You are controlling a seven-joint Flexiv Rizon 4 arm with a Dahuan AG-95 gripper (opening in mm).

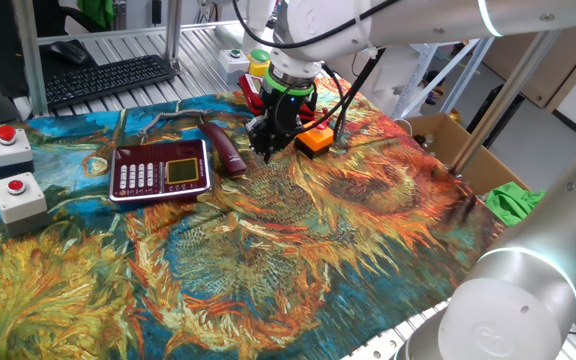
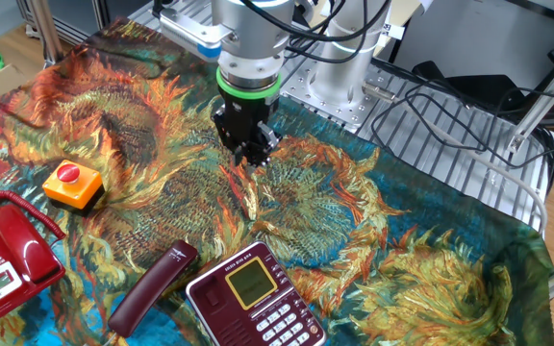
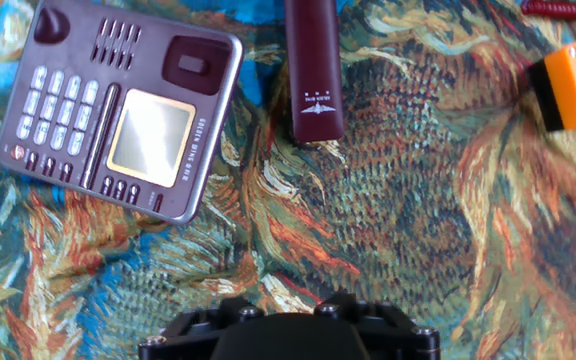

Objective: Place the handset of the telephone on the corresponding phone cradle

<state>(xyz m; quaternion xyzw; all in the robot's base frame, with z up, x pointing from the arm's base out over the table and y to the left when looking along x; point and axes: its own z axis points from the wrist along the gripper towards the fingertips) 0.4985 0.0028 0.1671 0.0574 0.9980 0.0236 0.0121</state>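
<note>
Arm bent low — tool (image 2: 255, 154) pointing down, holding nothing.

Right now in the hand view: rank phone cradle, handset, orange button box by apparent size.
1. phone cradle, clearly largest and fully in frame.
2. handset, cut off by the top edge.
3. orange button box, cut off by the right edge.

Both cropped items show only partly, so their order is unsure.
</note>
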